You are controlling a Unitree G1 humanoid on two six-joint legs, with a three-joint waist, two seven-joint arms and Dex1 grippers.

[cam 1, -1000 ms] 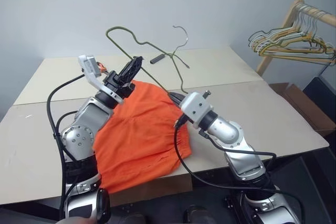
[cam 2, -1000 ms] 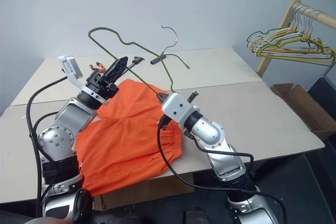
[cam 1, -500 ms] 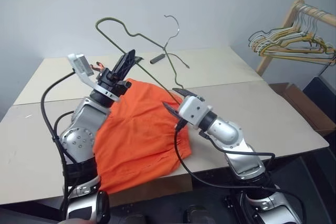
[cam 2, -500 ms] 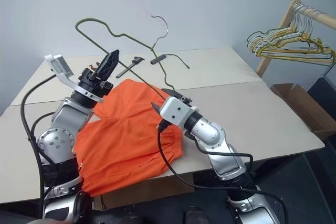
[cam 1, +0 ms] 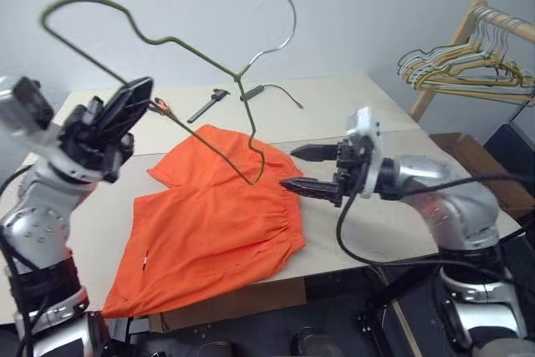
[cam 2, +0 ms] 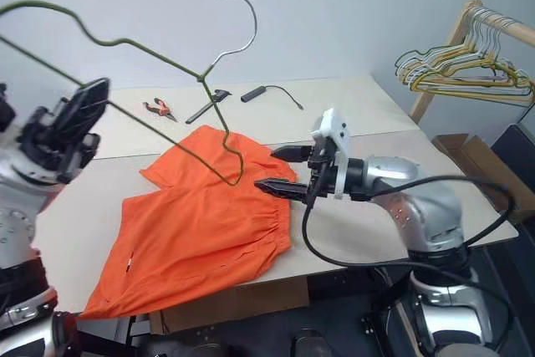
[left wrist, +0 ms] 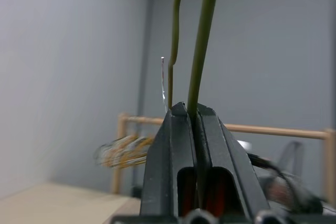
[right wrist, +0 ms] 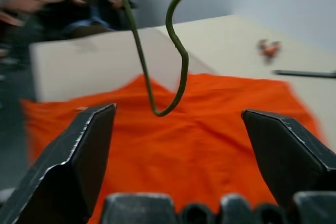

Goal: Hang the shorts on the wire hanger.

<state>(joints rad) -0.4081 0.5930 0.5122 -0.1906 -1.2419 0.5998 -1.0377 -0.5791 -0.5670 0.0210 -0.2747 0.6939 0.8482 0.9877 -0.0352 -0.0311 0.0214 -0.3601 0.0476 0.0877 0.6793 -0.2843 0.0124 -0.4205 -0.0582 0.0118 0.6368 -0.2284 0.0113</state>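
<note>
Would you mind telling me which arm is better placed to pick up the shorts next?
The right, probably. The right hand is open and empty, right beside the waistband of the shorts. The left hand is shut on the wire hanger, holding it raised above the table.

Bright orange shorts at centre, olive-green wire hanger upper left, black fingers, pale beige counter.

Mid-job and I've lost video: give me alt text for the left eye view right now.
The left gripper, shut on the wire hanger, holds it in the air above the orange shorts, which lie flat on the table. The right gripper is open, fingers level, beside the shorts' waistband.
</note>
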